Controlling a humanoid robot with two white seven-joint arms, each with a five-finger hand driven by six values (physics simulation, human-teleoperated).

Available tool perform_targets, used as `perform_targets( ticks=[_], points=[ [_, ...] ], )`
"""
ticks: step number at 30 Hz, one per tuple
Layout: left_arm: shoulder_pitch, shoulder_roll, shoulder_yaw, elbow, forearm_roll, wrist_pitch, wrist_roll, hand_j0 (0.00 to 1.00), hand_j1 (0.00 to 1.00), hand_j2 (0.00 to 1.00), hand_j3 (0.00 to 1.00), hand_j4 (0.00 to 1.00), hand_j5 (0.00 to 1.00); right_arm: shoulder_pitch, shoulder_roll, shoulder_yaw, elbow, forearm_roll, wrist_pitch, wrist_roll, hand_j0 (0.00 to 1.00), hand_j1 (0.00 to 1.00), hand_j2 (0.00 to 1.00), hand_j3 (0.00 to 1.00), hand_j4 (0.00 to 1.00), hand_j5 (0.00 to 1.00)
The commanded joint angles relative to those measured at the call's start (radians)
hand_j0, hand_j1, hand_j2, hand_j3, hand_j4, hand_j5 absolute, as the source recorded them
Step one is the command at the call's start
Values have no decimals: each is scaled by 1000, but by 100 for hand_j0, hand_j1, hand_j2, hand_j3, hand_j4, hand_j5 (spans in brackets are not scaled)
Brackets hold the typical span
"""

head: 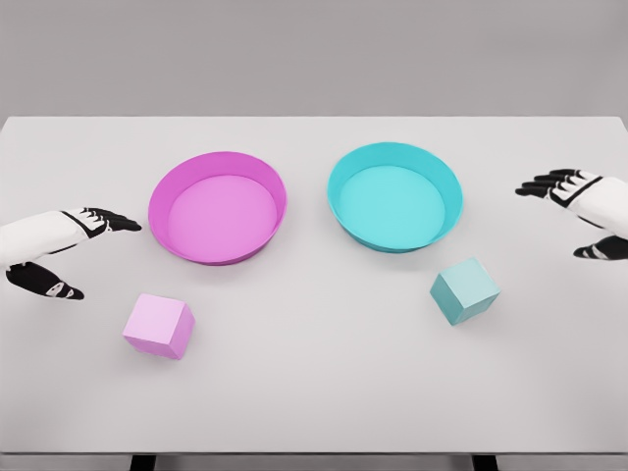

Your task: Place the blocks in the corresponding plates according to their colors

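Pink and teal pair off neatly by side on the white table [314,392]: the pink block [158,326] lies in front of the pink plate [218,207] on the left, the teal block [464,290] in front of the teal plate [394,195] on the right, and both plates hold nothing. The left hand [59,250] hovers at the left edge, fingers spread and holding nothing; the pink block sits just right of it and a little nearer the robot. The right hand [581,211] hovers at the right edge, likewise apart and empty, with the teal block to its left and nearer the robot. Each hand is clearly closer to its own-side block. Being cubes, the blocks have no long axis; each appears turned slightly, one corner toward the camera, though the exact angle is hard to judge.
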Motion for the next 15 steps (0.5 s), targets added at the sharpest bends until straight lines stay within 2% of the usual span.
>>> perform_targets(
  ticks=[1,3,6,8,10,13,15],
  points=[
    [0,3,1,0,8,2,0,100,100,100,100,100,100,2,-2,-7,-3,-5,1,0,100,100,100,100,100,100],
    [-2,9,-2,-5,11,2,0,100,100,100,100,100,100,2,1,-7,-12,-5,1,0,100,100,100,100,100,100],
    [0,65,-47,-29,97,2,0,100,100,100,100,100,100,0,-13,-10,-32,-5,1,0,100,100,100,100,100,100],
    [0,142,-120,-112,160,2,-1,100,100,100,100,100,100,-5,-21,-4,-61,-2,1,26,100,100,100,100,100,100],
    [0,161,-148,-155,168,2,-1,100,100,100,100,100,100,-6,-56,4,-99,-2,1,46,100,100,100,100,100,100],
    [1,161,-163,-201,181,2,0,100,100,100,100,100,100,-49,-77,48,-110,-2,1,46,100,100,100,100,100,100],
    [9,158,-165,-212,189,2,0,100,100,100,100,100,100,-145,-145,178,-130,-7,1,36,100,100,100,100,100,100]
  ],
)
